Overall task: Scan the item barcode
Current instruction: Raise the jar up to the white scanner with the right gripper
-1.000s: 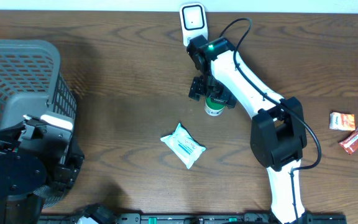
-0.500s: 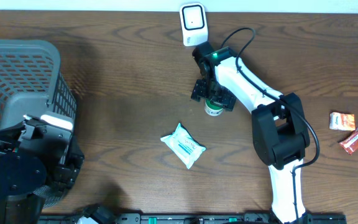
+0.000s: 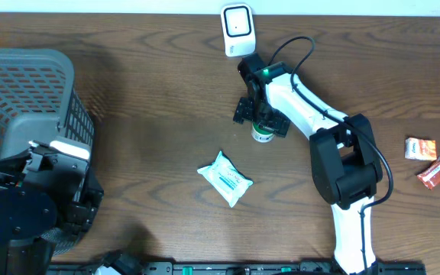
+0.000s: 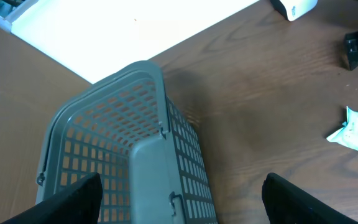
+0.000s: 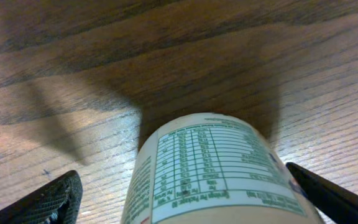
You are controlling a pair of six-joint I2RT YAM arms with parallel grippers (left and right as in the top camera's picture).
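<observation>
**Near the scanner, right end effector astride the bottle, not yet gripping**

Far of centre on the counter, the bottle stands just on the near side of the white scanner, which lies a little to its far left. From overhead its top shows as a round green-and-white disc, so I judge its long axis to be roughly vertical. The right end effector hangs directly over it, fingers spread wide to either side. In the right wrist view there is clear counter between the left finger and the bottle's side, while the right finger sits close against it. Nothing is held. That arm is by far the nearer. The left end effector is well apart at the near left, above the grey basket, also wide open and empty.

The coming move likely turns on closing across the bottle's width, then tipping the label toward the scanner.

Only a nutrition table shows on the label; the barcode itself is not visible from any view. The arm covers part of the bottle from overhead, and its top is cut off in the wrist view.
</observation>
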